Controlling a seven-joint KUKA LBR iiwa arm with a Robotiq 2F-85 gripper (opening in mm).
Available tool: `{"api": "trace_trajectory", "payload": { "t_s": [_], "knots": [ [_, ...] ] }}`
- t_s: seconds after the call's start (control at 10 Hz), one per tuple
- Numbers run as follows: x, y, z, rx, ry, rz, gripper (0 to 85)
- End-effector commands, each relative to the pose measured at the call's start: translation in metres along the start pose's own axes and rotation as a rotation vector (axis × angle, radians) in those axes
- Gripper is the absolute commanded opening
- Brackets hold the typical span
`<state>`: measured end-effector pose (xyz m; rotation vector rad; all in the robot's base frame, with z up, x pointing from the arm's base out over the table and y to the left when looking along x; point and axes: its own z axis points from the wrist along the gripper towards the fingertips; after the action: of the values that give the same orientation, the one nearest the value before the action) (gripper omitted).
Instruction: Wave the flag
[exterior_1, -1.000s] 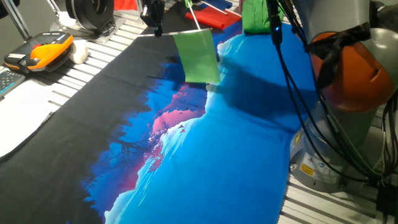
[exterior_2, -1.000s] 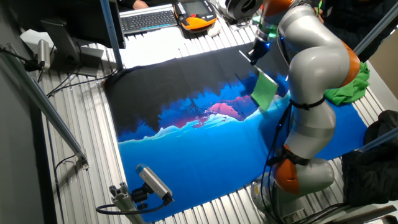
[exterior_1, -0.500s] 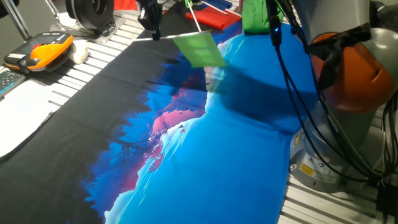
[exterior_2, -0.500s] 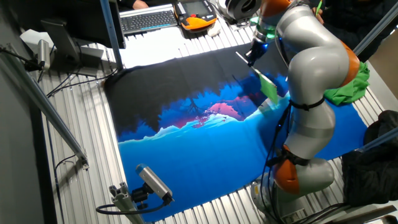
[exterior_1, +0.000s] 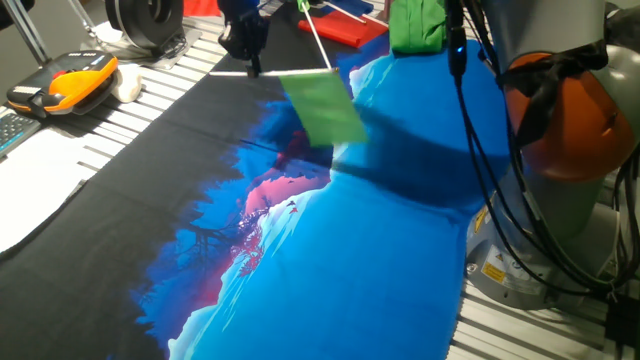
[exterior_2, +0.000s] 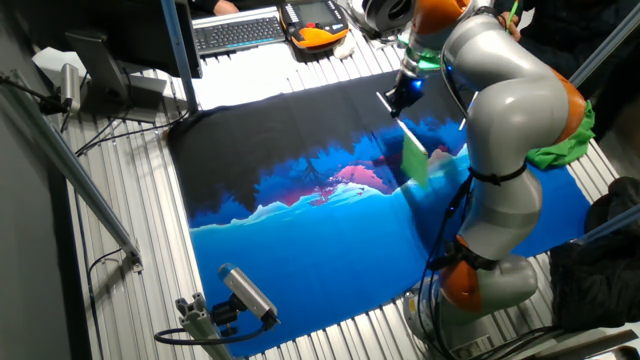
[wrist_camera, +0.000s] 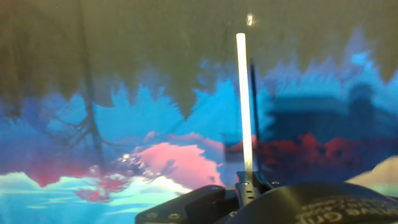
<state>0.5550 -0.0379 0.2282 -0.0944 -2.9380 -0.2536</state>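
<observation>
The flag (exterior_1: 322, 105) is a light-green cloth on a thin white stick (exterior_1: 275, 72). It hangs in the air over the printed cloth (exterior_1: 300, 250) near the table's far side. My gripper (exterior_1: 251, 66) is shut partway along the stick, with the flag cloth trailing to its right. In the other fixed view the gripper (exterior_2: 402, 92) holds the flag (exterior_2: 414, 158) below it. In the hand view the stick (wrist_camera: 244, 112) rises straight up from my closed fingertips (wrist_camera: 249, 186); the green cloth does not show there.
A red flag (exterior_1: 345, 25) and a darker green cloth bundle (exterior_1: 415, 25) lie at the back. An orange-and-black handset (exterior_1: 65, 85) and a keyboard (exterior_2: 240, 30) sit off the cloth. My own arm (exterior_2: 510, 110) stands to the right. A camera mount (exterior_2: 245, 295) is at the near edge.
The flag cloth swung while hanging down, and is now tilted slightly to the right. The gripper shifted slightly, still holding the stick.
</observation>
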Motion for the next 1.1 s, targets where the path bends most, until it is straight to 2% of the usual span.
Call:
{"api": "trace_trajectory", "payload": {
  "t_s": [0.0, 0.1, 0.2, 0.3, 0.4, 0.5, 0.6, 0.8, 0.9, 1.0],
  "knots": [
    [0.001, 0.004, 0.003, -0.162, -0.127, 0.722, 0.0],
    [0.001, 0.006, 0.005, -0.242, -0.142, 0.836, 0.0],
    [0.001, 0.007, 0.004, -0.307, -0.161, 0.930, 0.0],
    [0.001, 0.007, 0.005, -0.326, -0.182, 1.000, 0.0],
    [0.002, 0.008, 0.005, -0.330, -0.196, 1.043, 0.0],
    [0.002, 0.009, 0.005, -0.319, -0.200, 1.056, 0.0],
    [0.002, 0.010, 0.006, -0.303, -0.211, 1.090, 0.0],
    [0.004, 0.013, 0.009, -0.260, -0.249, 1.237, 0.0],
    [0.005, 0.015, 0.011, -0.248, -0.262, 1.313, 0.0],
    [0.006, 0.017, 0.013, -0.261, -0.269, 1.393, 0.0]
  ]
}}
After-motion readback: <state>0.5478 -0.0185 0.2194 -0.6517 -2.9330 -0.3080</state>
